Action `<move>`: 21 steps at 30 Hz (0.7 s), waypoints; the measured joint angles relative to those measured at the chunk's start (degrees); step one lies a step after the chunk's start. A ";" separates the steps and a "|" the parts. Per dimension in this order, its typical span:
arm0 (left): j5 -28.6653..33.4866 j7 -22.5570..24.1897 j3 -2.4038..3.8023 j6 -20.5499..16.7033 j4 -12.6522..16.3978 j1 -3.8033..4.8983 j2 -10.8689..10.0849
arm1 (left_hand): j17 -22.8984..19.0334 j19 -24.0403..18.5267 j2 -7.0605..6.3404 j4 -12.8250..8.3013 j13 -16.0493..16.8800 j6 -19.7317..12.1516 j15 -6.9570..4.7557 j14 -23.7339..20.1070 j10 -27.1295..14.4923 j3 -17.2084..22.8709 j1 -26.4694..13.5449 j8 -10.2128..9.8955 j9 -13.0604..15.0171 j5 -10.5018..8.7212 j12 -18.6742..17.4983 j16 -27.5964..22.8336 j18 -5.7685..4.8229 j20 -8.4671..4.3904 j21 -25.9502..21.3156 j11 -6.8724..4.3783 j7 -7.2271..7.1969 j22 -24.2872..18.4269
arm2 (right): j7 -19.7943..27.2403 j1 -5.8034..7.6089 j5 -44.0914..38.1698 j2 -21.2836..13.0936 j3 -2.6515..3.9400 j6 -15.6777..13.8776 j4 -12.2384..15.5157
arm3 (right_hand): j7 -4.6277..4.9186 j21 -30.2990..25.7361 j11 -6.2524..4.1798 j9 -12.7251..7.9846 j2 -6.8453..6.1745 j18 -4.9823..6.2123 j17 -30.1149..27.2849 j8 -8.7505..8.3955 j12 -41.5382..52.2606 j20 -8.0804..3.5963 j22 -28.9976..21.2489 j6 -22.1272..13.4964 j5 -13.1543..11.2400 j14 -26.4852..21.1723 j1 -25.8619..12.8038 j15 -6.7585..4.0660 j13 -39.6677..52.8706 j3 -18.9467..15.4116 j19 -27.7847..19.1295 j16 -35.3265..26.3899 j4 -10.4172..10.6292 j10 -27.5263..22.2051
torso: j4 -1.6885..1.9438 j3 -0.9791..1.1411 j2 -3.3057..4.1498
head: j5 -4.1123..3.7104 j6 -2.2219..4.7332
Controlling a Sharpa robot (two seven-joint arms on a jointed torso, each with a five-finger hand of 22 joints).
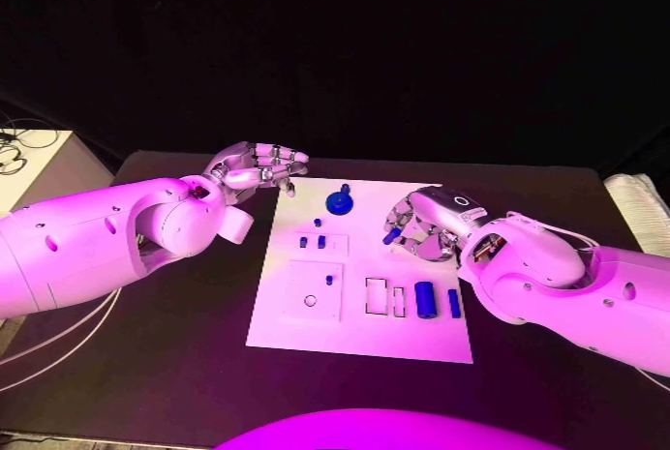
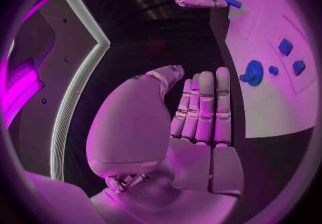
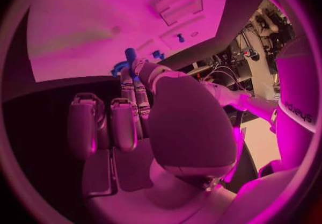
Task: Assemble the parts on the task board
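We see the white board (image 1: 366,305) lying flat in the middle of the black bench (image 1: 167,373). Our right hand (image 1: 426,223) hangs over the board's right edge and pinches a short blue peg (image 1: 392,235) between thumb and fingertips; the left wrist view shows the same peg (image 2: 228,1) sticking out from those fingers. Our left hand (image 1: 258,167) hovers at the board's far left corner, fingers straight and close together, holding nothing and touching nothing.

The peg is a small, smooth cylinder. We judge it light, stiff and a little slippery, so a pinch across its middle, leaving the lower end free, should suit seating it.

Other blue parts are on the board: a round knob (image 1: 341,201) near the far edge, two small blocks (image 1: 313,242) just nearer, a tiny pin (image 1: 329,278) in the square panel, and two larger cylinders (image 1: 436,301) beside the rectangular slots (image 1: 385,296) on the right. All look rigid and unlikely to break.
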 measured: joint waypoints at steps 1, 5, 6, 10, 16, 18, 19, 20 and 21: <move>0.01 0.00 0.00 0.00 -0.07 0.00 0.03 | 0.00 0.00 0.00 0.00 0.00 0.00 0.00 0.00 0.00 0.00 0.00 0.00 0.00 0.00 0.00 0.00 0.00 0.00 0.00 0.00 0.00 0.00 | 0.01 0.05 0.12 -0.08 0.05 -0.41 0.61 | 0.00 0.21 0.10 0.00 0.07 0.00 0.08 0.00 -0.27 0.00 0.00 0.00 0.00 0.00 -0.07 0.00 0.01 0.08 0.00 0.23 -0.35 0.10 | 0.02 0.03 0.01 | 0.03 -0.04; 0.09 0.00 0.00 0.00 -0.21 0.00 0.10 | 0.00 0.00 0.01 0.00 -0.01 0.00 0.00 0.00 0.00 0.00 0.01 0.02 0.00 0.00 0.00 0.00 0.00 0.00 0.00 0.00 0.00 0.00 | 0.20 0.09 1.01 0.44 0.15 -1.77 2.29 | 0.00 0.40 0.13 0.00 0.08 0.00 0.17 0.00 -0.32 0.00 0.00 -0.01 0.00 0.00 -0.67 0.00 0.83 0.22 0.00 0.24 -0.51 0.38 | 0.02 0.00 0.00 | 0.30 -0.16; 0.11 0.00 0.00 0.00 -0.24 -0.01 0.13 | 0.00 0.00 0.24 0.00 -0.06 0.00 0.00 0.00 0.00 0.00 0.24 0.21 0.00 0.00 0.00 0.00 0.00 0.00 0.00 0.00 0.00 0.00 | 0.24 0.06 1.27 0.83 0.17 -1.98 2.50 | -0.01 0.40 0.10 0.00 0.08 0.00 0.17 0.00 -0.32 0.00 0.00 -0.02 0.00 0.00 -0.68 0.00 0.85 0.22 0.00 0.24 -0.51 0.43 | 0.02 0.01 0.00 | 0.38 -0.20; 0.20 0.00 0.00 0.00 -0.33 -0.01 0.36 | 0.00 0.00 0.24 0.00 -0.07 0.00 0.00 0.00 0.00 0.00 0.24 0.23 0.00 0.00 0.00 0.00 0.00 0.00 0.00 0.00 0.00 0.00 | 0.51 -0.65 2.45 3.69 0.15 -2.63 2.87 | -0.04 0.40 0.10 0.00 0.00 0.00 0.09 -0.01 -0.39 0.00 -0.01 -0.06 0.00 0.00 -1.05 0.00 1.65 0.38 0.00 0.24 -0.66 0.50 | -0.02 -0.07 0.01 | 0.63 -0.26; 0.31 0.00 -0.01 0.06 -0.37 -0.03 0.87 | 0.00 0.00 0.24 0.00 -0.07 0.00 0.00 0.00 0.00 0.00 0.24 0.22 0.00 0.00 0.00 0.00 0.00 0.00 0.00 0.00 0.00 0.00 | 1.22 -2.97 3.96 8.66 -0.31 -2.86 1.88 | 0.08 0.18 -0.04 0.00 -0.06 0.00 -0.15 0.11 -0.65 0.01 -0.01 0.05 -0.03 0.00 -1.12 0.01 1.91 0.40 0.00 0.24 -0.69 0.78 | -0.02 -0.08 0.06 | 1.12 -0.41; 0.34 0.00 -0.01 0.08 -0.39 -0.03 0.99 | 0.00 0.00 0.24 0.00 -0.07 0.00 0.00 0.00 0.00 0.00 0.24 0.22 0.00 0.00 0.00 0.00 0.00 0.00 0.00 0.00 0.00 0.00 | 1.44 -3.70 4.30 10.24 -0.45 -2.86 1.18 | 0.09 0.18 -0.04 0.00 -0.08 0.00 -0.25 0.23 -0.65 0.01 -0.01 0.06 -0.03 0.00 -1.13 0.01 1.91 0.53 0.00 0.23 -0.82 0.78 | 0.02 -0.08 0.09 | 1.20 -0.42; 0.35 -0.01 -0.01 0.08 -0.39 -0.03 1.03 | 0.00 0.00 0.24 0.00 -0.07 0.00 0.00 0.00 0.00 0.00 0.24 0.22 0.00 0.00 0.00 0.00 0.00 0.00 0.00 0.00 0.00 0.00 | 1.57 -4.08 4.43 10.94 -0.54 -2.86 0.93 | 0.09 0.18 -0.04 0.00 -0.08 0.00 -0.29 0.24 -0.65 0.01 -0.01 0.06 -0.04 0.00 -1.13 0.01 1.91 0.53 0.00 0.23 -0.82 0.78 | 0.05 -0.08 0.12 | 1.24 -0.45; 0.36 -0.01 -0.01 0.10 -0.39 -0.03 1.07 | -0.02 0.00 0.24 0.00 -0.07 0.00 0.00 0.00 0.00 0.00 0.24 0.22 0.00 0.00 0.00 0.00 0.00 0.00 0.00 0.00 0.00 0.01 | 1.70 -4.49 4.54 11.60 -0.60 -2.85 0.61 | 0.10 0.18 -0.04 0.00 -0.08 0.00 -0.30 0.26 -0.65 0.01 -0.01 0.06 -0.04 0.00 -1.13 0.00 1.90 0.53 0.00 0.23 -0.82 0.78 | 0.06 -0.08 0.13 | 1.27 -0.49; 0.37 -0.02 -0.01 0.11 -0.37 -0.04 1.11 | -0.04 0.00 0.24 0.00 -0.07 0.00 0.00 0.00 0.00 0.00 0.24 0.22 0.00 0.00 0.00 0.00 0.00 0.00 0.00 0.00 0.00 0.00 | 1.84 -4.95 4.65 12.31 -0.68 -2.83 0.21 | 0.10 0.18 -0.04 0.00 -0.08 0.00 -0.30 0.26 -0.65 0.01 -0.01 0.05 -0.04 0.00 -1.13 0.01 1.88 0.53 0.00 0.23 -0.82 0.78 | 0.08 -0.10 0.13 | 1.32 -0.53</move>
